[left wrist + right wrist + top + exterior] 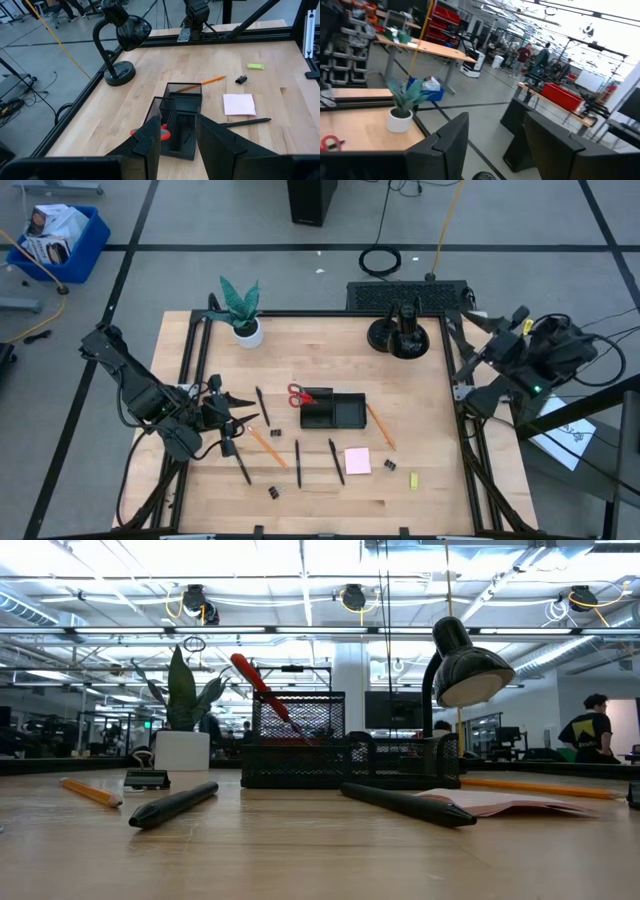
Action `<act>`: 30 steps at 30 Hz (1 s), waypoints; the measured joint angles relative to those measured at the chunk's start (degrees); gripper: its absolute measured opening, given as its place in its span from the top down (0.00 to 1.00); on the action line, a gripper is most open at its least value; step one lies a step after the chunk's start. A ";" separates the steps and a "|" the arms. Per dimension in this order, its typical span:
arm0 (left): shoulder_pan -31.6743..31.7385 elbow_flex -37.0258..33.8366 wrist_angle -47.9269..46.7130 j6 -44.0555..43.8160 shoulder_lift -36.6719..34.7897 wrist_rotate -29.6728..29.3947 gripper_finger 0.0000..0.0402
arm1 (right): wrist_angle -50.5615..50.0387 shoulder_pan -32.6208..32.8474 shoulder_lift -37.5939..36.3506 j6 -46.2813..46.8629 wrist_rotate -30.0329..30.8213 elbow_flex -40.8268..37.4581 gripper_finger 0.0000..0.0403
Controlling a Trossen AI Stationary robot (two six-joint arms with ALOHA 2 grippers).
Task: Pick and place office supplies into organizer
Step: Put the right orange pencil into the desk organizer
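I take the organizer [333, 411] as my reference; it sits near the middle of the table [430, 480]. The red-handled scissors [298, 394] stand in its compartment on the plant side, handles up, leaning. One orange pencil [380, 426] lies just beside the organizer's opposite end, angled away from it. On the table's near side of the organizer I see the pink sticky-note pad [357, 461], two black pens [336, 461] beside it, a small binder clip [388, 466] and the yellow-green piece [414, 480] beyond the pad. A second orange pencil [266, 446] and further pens lie on the plant side, toward the left gripper [240, 418].

The left gripper hangs above the table, well apart from the organizer, pointing toward it; its fingers [150, 145] are released and grasp nothing. The right gripper [492, 145] waits off the table's edge beyond the desk lamp [402, 332], fingers parted, empty. The potted plant [242, 312] stands at the far corner.
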 joint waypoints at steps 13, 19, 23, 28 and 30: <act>0.45 0.00 0.00 -0.04 0.00 -0.01 0.68 | 1.18 2.54 -5.39 -4.29 -0.02 2.38 0.54; 2.22 0.00 0.01 1.14 0.00 -0.05 0.68 | 0.11 4.16 -2.57 -5.26 -10.93 6.77 0.54; 3.46 0.00 0.02 1.18 0.00 -0.04 0.68 | 0.07 5.72 -0.12 -8.10 -19.61 10.88 0.54; 3.96 0.00 0.02 1.14 0.00 0.04 0.68 | -0.01 8.03 2.91 -11.97 -24.32 18.00 0.54; 3.96 0.00 0.02 1.14 0.00 0.06 0.68 | -0.77 9.42 4.00 -13.38 -24.44 20.84 0.54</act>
